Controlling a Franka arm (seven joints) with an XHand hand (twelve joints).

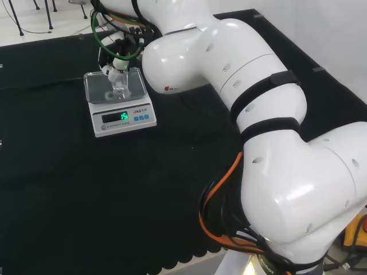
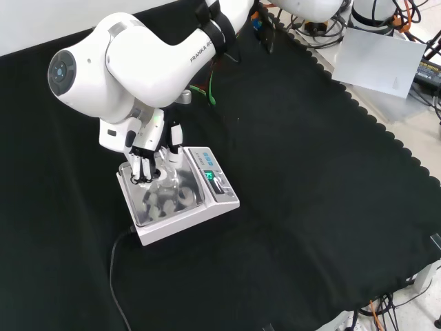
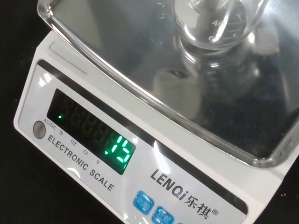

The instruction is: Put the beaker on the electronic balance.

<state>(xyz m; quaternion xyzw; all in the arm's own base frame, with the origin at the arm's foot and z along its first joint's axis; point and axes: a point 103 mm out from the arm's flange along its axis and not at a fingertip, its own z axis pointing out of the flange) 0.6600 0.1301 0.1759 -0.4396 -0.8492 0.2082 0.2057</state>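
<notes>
One clear beaker (image 2: 165,185) stands on the electronic balance (image 2: 219,200) pan, left of centre in the front view, with the hand (image 2: 146,155) curled around its rim. Releasing with a sideways drag could tip the light glass.

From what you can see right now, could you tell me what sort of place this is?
Probably a laboratory bench set up for robot trials: an electronic balance on black cloth, a clear glass beaker on its pan, and loose cables at the bench's edge.
</notes>
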